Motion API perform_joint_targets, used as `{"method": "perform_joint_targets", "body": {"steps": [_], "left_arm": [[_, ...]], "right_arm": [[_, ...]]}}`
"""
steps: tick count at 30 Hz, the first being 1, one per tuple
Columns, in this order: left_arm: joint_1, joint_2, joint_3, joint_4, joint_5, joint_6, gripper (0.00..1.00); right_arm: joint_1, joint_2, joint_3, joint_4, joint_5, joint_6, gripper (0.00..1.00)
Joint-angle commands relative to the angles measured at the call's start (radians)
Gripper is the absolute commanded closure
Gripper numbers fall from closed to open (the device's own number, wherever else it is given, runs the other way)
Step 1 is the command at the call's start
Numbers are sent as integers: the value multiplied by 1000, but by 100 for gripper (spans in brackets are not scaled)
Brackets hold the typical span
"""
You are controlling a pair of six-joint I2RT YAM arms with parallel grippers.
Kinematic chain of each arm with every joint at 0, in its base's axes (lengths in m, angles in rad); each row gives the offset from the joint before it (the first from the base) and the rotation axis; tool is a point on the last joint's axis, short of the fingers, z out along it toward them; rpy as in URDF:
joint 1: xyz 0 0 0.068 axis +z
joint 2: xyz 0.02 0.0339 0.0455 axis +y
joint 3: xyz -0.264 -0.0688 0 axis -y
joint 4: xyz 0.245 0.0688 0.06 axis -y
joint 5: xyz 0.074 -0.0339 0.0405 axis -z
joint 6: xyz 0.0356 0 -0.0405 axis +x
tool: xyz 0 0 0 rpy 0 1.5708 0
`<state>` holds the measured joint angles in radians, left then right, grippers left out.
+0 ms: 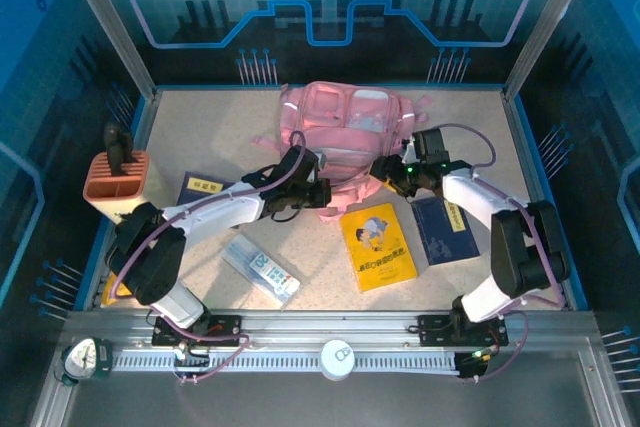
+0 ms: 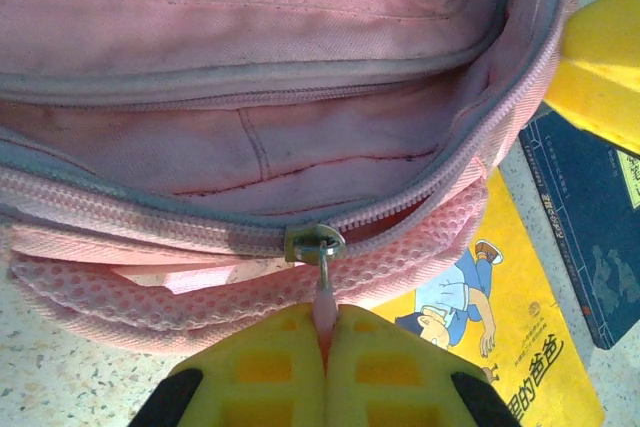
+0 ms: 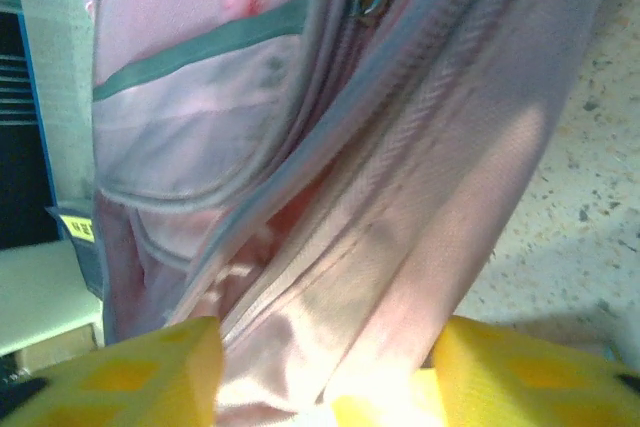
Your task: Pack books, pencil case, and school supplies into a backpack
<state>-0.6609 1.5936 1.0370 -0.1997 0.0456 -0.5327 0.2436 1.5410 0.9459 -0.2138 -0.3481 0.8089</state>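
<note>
**Zip pull pinched on the left, fabric in a slack gap on the right**

Left hand (image 2: 325, 332): yellow fingers pressed together, clamped on the pink zip pull (image 2: 324, 299). The pull hangs from a metal slider (image 2: 314, 244) on the near edge of the backpack (image 2: 250, 147). Main pocket gapes above the slider, pink lining showing.

Right hand (image 3: 325, 367): fingers stand well apart. Pink backpack cloth lies in the gap; cannot tell whether either pad touches it. No pinch visible.

From above: both hands at the near side of the backpack (image 1: 345, 117), left hand (image 1: 318, 190) at its front left corner, right hand (image 1: 390, 172) at its front right. Backpack sits at the far middle of the worktop (image 1: 200, 127).

- Yellow book (image 1: 377, 245): flat, just in front of the backpack.
- Navy book (image 1: 445, 229): flat, beside the yellow one on the right.
- Labelled navy book (image 1: 200, 189): partly under the left arm.
- Pencil case (image 1: 260, 269): flat, near edge, left of the yellow book.
- Orange holder (image 1: 117, 179): far left.
</note>
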Motion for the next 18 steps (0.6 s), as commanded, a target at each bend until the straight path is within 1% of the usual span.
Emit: {"method": "perform_joint_targets", "body": {"steps": [1,5,6,7,8,9,11,16,18], "left_arm": [[-23,-2,35,66,0,-10,100],[-32,0,28,109,-2,-15,100],[-34,0,31,109,-1,-15,100],[-36,0,34,110,-4,-16,100],[-39,0,37,111,-4,-11,100],[-42,0,39,111,-4,-8,100],[-49,2,44,108,0,-8,100],[-64,5,54,105,7,-6,100],[-73,3,54,106,9,-1,100]], "right_arm": [[39,-85,-3,-95,36,-21,31],[93,-153,-53,-88,63,77,20],[107,-161,-60,-71,62,101,18],[118,-161,-61,-50,32,123,16],[127,-152,-51,-34,-1,135,16],[135,-141,-32,-44,-9,137,16],[156,-123,6,-86,36,153,17],[183,-97,-23,-29,131,274,24],[183,-76,-21,1,151,301,25]]}}
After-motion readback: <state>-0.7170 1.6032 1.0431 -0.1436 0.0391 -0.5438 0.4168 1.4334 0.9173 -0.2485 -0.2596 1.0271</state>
